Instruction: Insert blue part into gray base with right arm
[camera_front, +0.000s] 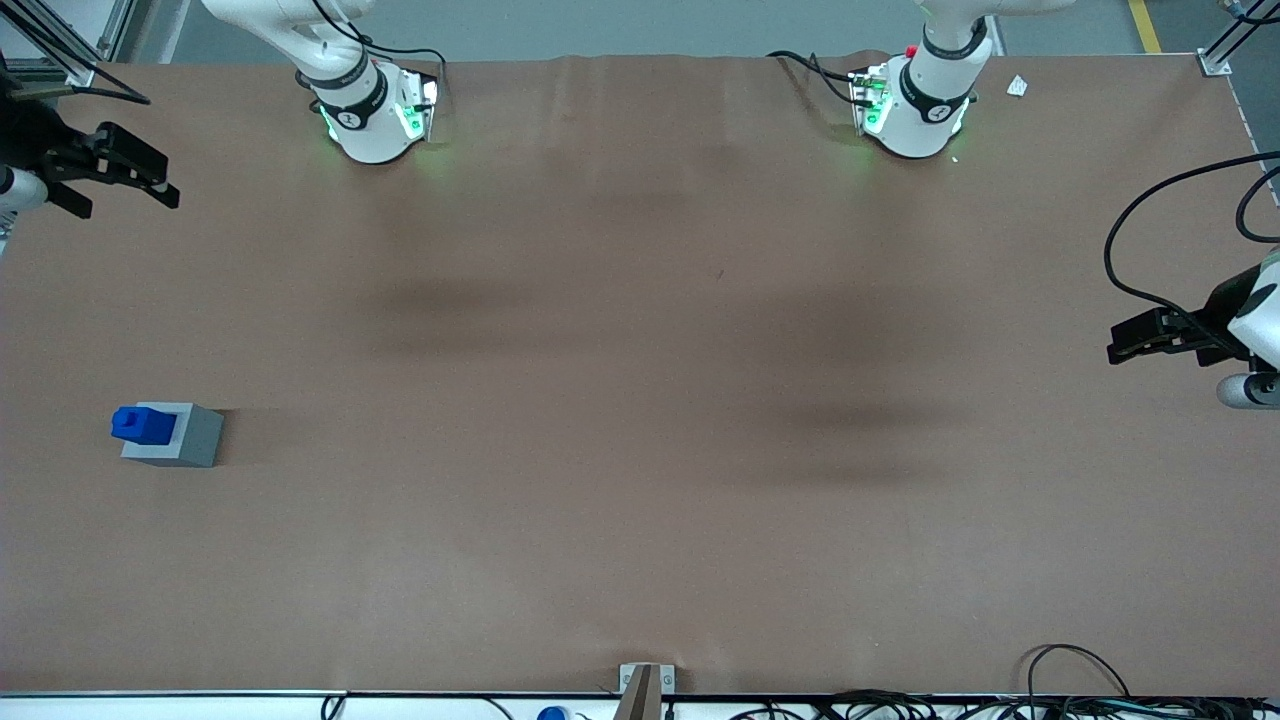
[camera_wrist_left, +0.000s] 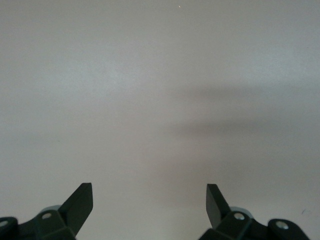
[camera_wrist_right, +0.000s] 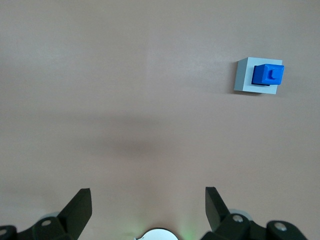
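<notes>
Black and spread wide with nothing held, the gripper (camera_front: 120, 170) hangs at the working arm's end of the table, well apart from the gray base (camera_front: 175, 436). The blue part (camera_front: 140, 424) stands in the base's top, so insertion looks done; only parking seems left.

Brown paper-covered table (camera_front: 640, 540) fills the front view, with soft shadow bands across its centre. Gray floor (camera_front: 650, 25) along the top edge; yellow floor line (camera_front: 1143, 25) upper right. Loose cables (camera_front: 1060, 690) lower right.
</notes>
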